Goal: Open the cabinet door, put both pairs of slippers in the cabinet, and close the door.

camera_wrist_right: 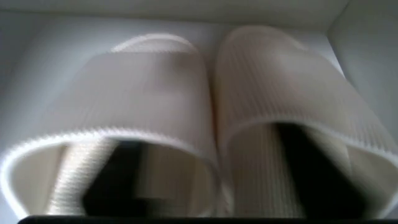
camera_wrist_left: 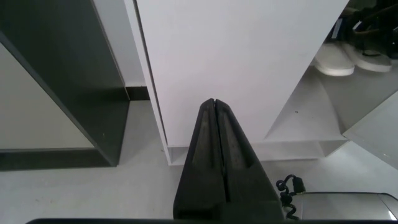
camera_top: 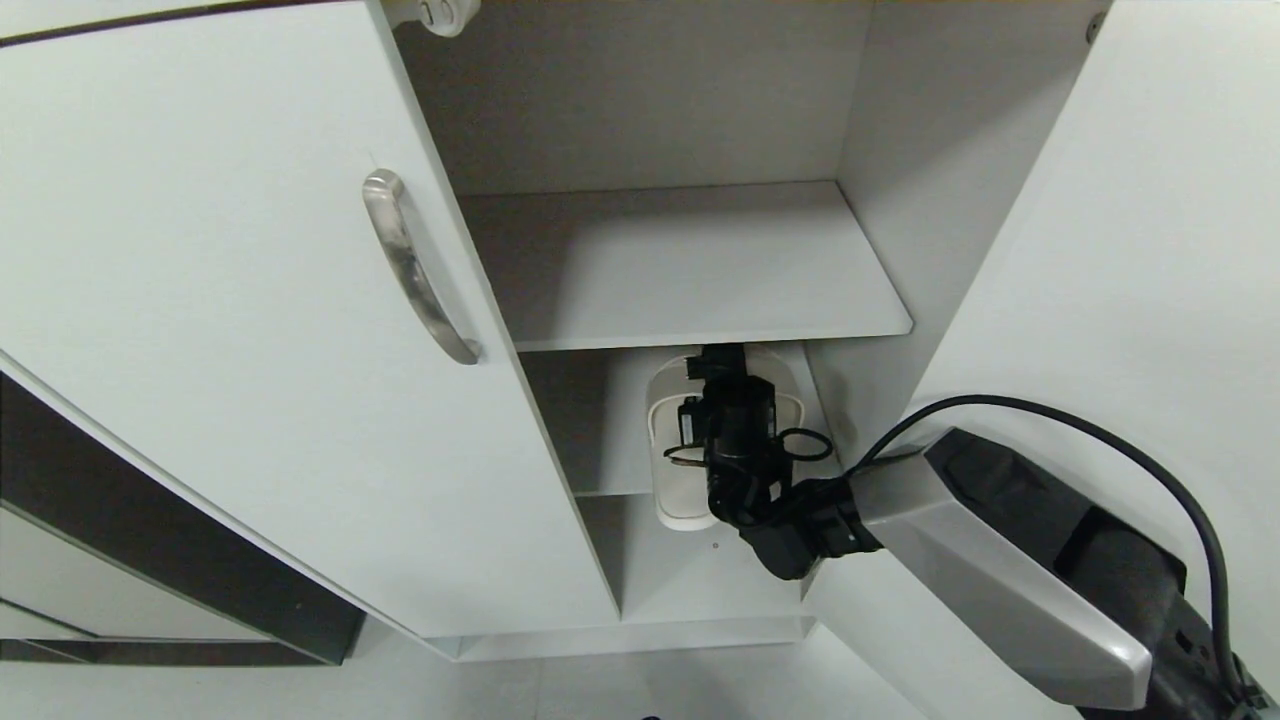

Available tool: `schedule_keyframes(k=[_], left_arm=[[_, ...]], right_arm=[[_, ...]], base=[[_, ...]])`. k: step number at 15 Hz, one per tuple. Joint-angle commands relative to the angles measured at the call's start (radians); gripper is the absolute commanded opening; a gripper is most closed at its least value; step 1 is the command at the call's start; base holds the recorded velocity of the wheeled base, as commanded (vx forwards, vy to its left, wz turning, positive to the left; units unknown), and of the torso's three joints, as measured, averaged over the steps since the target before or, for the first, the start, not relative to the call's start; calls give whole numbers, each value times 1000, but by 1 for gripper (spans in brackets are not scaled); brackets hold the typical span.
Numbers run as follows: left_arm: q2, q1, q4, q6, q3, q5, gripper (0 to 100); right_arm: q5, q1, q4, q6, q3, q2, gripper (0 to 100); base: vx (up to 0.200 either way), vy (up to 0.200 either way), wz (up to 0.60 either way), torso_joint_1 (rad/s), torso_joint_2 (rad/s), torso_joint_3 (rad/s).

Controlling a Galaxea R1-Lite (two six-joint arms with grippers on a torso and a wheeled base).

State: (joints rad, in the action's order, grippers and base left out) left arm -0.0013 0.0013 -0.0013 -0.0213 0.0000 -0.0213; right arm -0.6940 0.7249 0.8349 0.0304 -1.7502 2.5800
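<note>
The left gripper (camera_wrist_left: pixel 214 106), pressed shut, hangs low before the closed door (camera_top: pixel 230 300). The slippers (camera_top: pixel 672 470) lie on a low shelf (camera_top: pixel 610 440) in the cabinet (camera_top: pixel 690 270), under the right gripper (camera_top: pixel 718 358), perhaps touching it. That gripper is opening, not clasping them.

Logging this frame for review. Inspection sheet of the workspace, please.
Surface: white lower shelf of the cabinet, with the upper shelf above it.
Job's things: one pair of white slippers side by side on the lower shelf; right door open; left door shut, with a metal handle.
Clutter: nothing seen.
Grippers: right gripper inside the cabinet at the slippers, contact unclear; left gripper shut, outside, facing the left door.
Cables: black cable arcs over the right arm; coiled cable by the left wrist.
Surroundings: pale floor; dark panel beside the cabinet.
</note>
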Motion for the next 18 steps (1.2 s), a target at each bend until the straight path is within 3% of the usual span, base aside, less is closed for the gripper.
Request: schedule_keyframes(k=[1,2,4,5,8,9,10,15,18], left_arm=[[1,0,0,0,0,0,0],[1,0,0,1,0,0,0],[1,0,0,1,0,0,0],[1,0,0,1,0,0,0],[1,0,0,1,0,0,0],[1,0,0,1,0,0,0],[1,0,0,1,0,1,0],[1,0,0,1,0,1,0],[1,0,0,-6,0,0,0]], right_arm=[[-1,8,24,0,51,-29,100],[4,37,87,2,193,-104,100],[33,67,135,0,348,-181,100],[47,90,227,0,483,-242,100],[93,126,371,-33,719,-357,100],[93,126,371,-33,719,-357,100],[149,160,388,-57,865,-448,100],[212,206,385,-73,946,-518,100],[214,208,383,-73,954,-526,100]], base=[[0,0,0,0,0,0],[0,0,0,0,0,0],[0,0,0,0,0,0],[0,0,0,0,0,0],[0,0,0,0,0,0],[-200,0,0,2,2,-2],[-200,0,0,2,7,7],[-200,0,0,2,-1,0],[0,0,0,0,0,0]])
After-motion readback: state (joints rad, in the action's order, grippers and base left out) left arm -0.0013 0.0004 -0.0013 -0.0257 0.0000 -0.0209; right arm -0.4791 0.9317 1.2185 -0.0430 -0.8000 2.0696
